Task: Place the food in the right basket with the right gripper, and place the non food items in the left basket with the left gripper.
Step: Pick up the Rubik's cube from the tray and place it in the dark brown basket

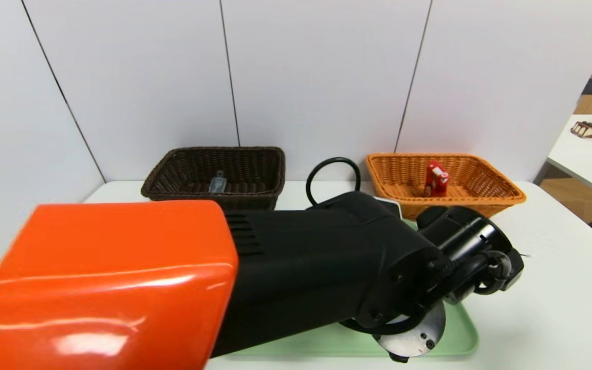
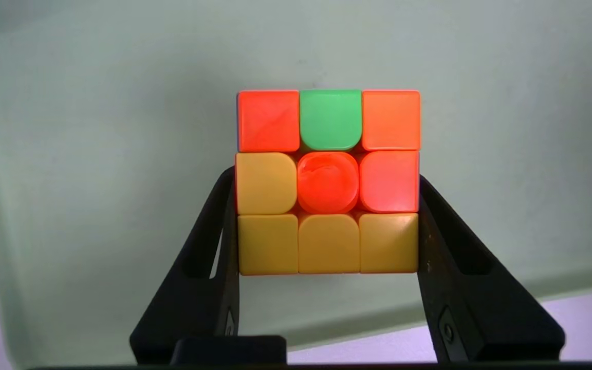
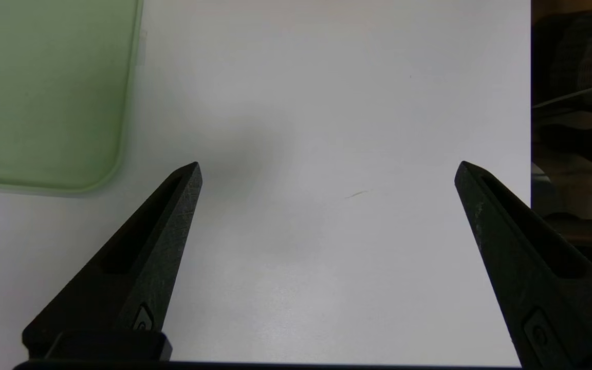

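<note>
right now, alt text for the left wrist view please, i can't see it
The left gripper is closed on a multicoloured puzzle cube, one finger against each side. Behind it is a pale green tray, its rim bordering a pale surface.

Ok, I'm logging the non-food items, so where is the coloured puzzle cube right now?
In the left wrist view, the puzzle cube is clamped between the jaws of the left gripper, over the green tray.

Relative to tray (image 1: 460,334): left basket (image 1: 214,196) behind, leftward; right basket (image 1: 496,201) behind, rightward, red item (image 1: 436,180) inside.
</note>
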Robot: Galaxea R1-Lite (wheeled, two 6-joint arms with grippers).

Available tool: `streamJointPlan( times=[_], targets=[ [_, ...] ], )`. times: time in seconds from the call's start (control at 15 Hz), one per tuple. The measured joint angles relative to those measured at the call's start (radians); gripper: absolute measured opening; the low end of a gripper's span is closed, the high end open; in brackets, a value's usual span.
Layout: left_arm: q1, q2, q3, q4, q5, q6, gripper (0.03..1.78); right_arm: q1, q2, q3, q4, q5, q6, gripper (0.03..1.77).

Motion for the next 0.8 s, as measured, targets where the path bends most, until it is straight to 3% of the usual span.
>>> streamJointPlan(
  times=[0.4, 0.8],
  targets=[
    [0.099, -0.201, 0.000, -0.029, 0.001, 0.070, 0.94, 0.003, 0.000, 0.002, -0.001, 0.000, 0.000, 1.70],
    [0.351, -0.298, 0.000, -0.196, 0.000, 0.210, 0.94, 0.005, 0.000, 0.002, -0.001, -0.001, -0.003, 1.70]
  ],
)
